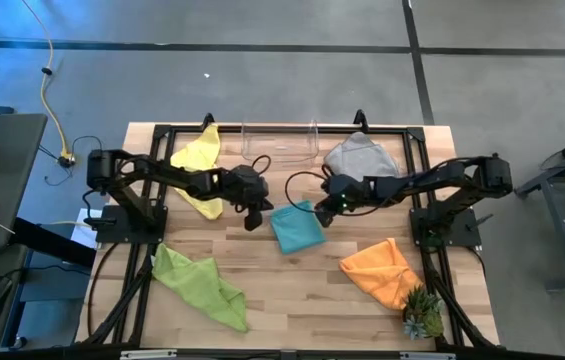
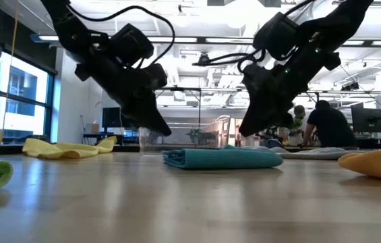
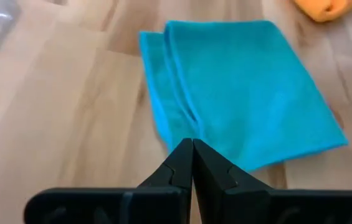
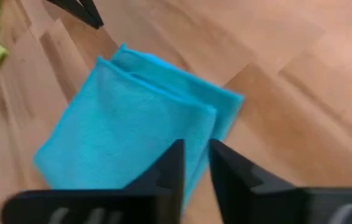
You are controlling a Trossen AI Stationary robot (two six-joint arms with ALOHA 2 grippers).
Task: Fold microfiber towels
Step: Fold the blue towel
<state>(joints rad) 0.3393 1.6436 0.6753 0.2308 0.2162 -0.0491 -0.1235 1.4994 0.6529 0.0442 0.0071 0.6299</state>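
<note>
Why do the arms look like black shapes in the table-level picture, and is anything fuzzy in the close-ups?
Low view: bright ceiling lights and windows behind turn both arms into silhouettes, and the near table blurs while the teal towel stays crisp. Right wrist view: the right gripper and towel edges look smeared. Left wrist view: sharper, soft even light, faint shadow under the towel.

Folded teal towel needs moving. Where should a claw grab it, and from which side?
Judging by how it lies, take the teal towel at its layered edge nearest the left claw, coming low along the table. There the stacked folds show, so one pinch should catch every layer.
</note>
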